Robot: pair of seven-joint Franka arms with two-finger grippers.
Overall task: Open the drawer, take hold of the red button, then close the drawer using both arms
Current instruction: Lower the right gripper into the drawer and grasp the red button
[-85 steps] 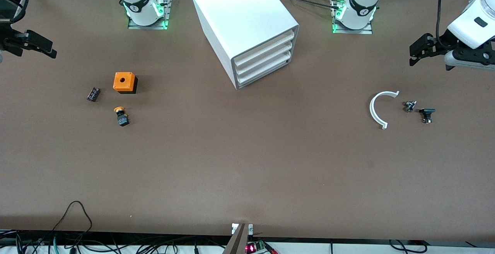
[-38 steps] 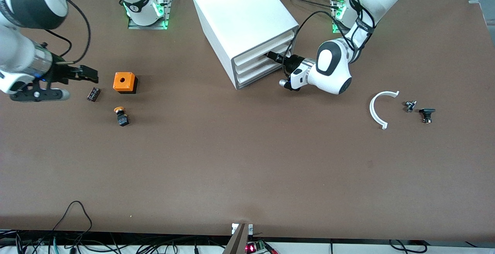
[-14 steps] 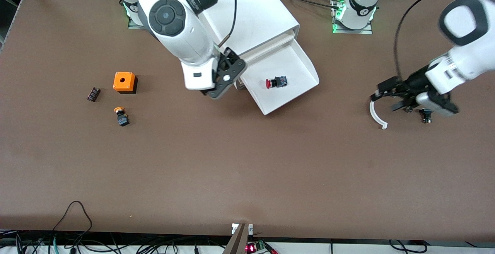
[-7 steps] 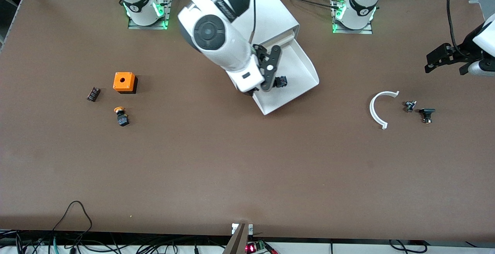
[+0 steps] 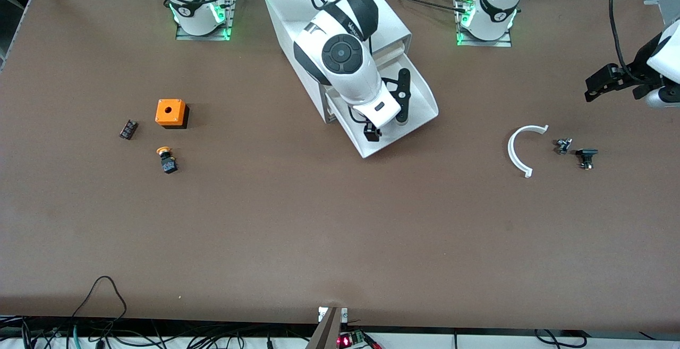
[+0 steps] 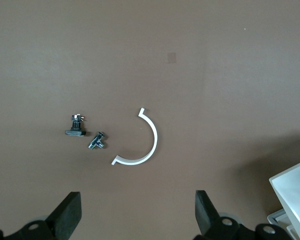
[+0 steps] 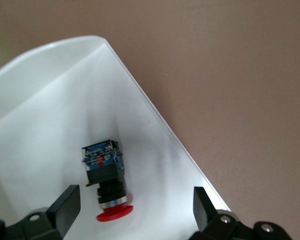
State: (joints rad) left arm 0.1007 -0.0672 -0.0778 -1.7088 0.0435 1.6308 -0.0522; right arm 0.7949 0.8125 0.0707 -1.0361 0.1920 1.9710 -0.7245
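The right claw [image 7: 132, 207] is open wide and holds nothing. Right under it, between its fingers, lies the small red-capped push-button [image 7: 106, 180], inside the pulled-out white plastic drawer [image 5: 419, 102]. If the claw drops crooked, the round button could roll or slip away. The left claw [image 6: 135, 217] waits open, over the bare table.

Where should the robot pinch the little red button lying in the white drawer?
Probably the black-and-blue body of the red-capped push-button, from straight above. It lies on its side in the open white plastic drawer, and the open right tool already hangs over it.
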